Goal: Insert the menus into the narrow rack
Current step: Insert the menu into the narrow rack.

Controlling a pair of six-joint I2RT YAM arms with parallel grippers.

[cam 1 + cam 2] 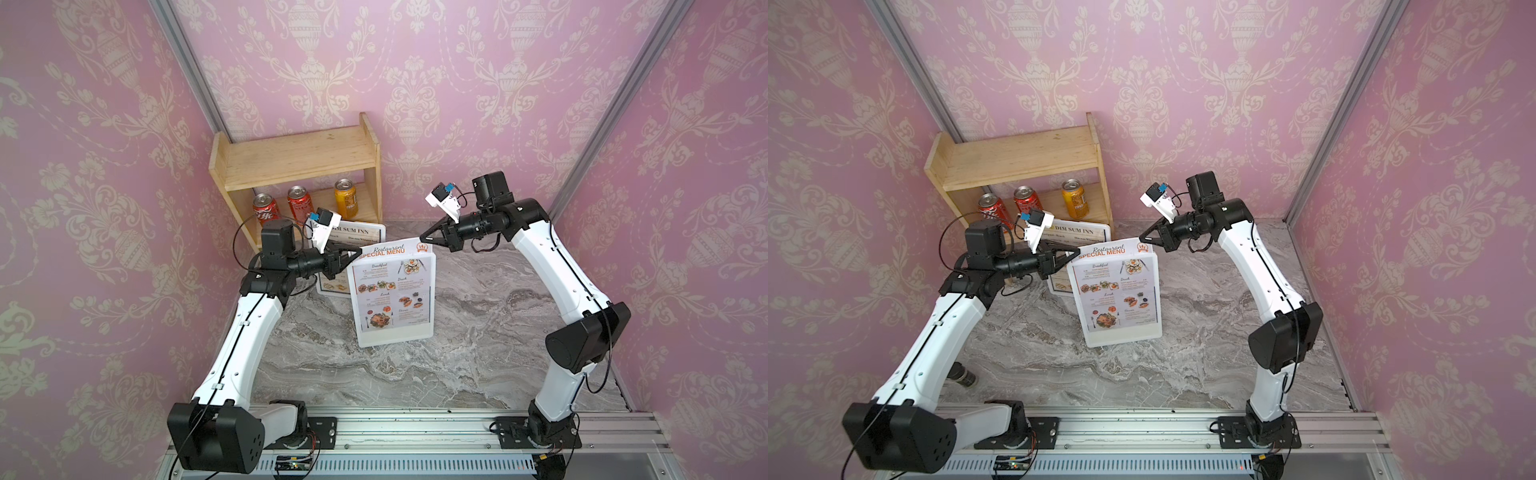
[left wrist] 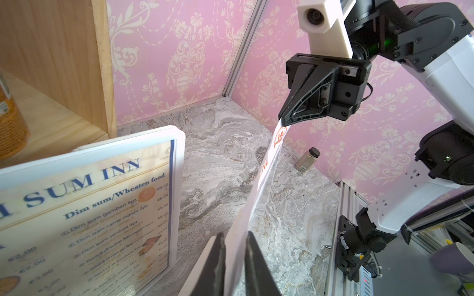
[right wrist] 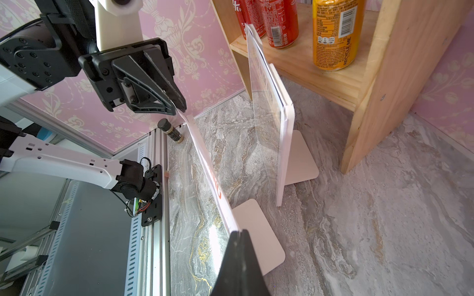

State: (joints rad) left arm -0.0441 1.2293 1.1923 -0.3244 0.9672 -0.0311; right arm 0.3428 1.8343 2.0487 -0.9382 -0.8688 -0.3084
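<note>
The pale menu [image 1: 390, 297] headed "Restaurant SPECIAL MENU" stands upright in a narrow white rack [image 3: 259, 230] mid-table, in both top views [image 1: 1115, 299]. My right gripper [image 1: 422, 239] is shut on its top right corner, the jaws pressed flat together in the right wrist view [image 3: 239, 232]. At the top left corner, my left gripper [image 1: 358, 251] has its fingers slightly apart, and the sheet's edge runs between them [image 2: 234, 234]. Behind it, the blue-bordered DIM SUM INN menu [image 2: 89, 205] stands in a second white rack [image 3: 284, 128].
A wooden shelf [image 1: 299, 158] in the back left corner holds two red cans [image 1: 266, 210] and an orange can [image 1: 345, 198]. A small jar [image 2: 307, 160] lies by the right wall and another small jar [image 1: 963, 376] by the left wall. Pink walls close in three sides.
</note>
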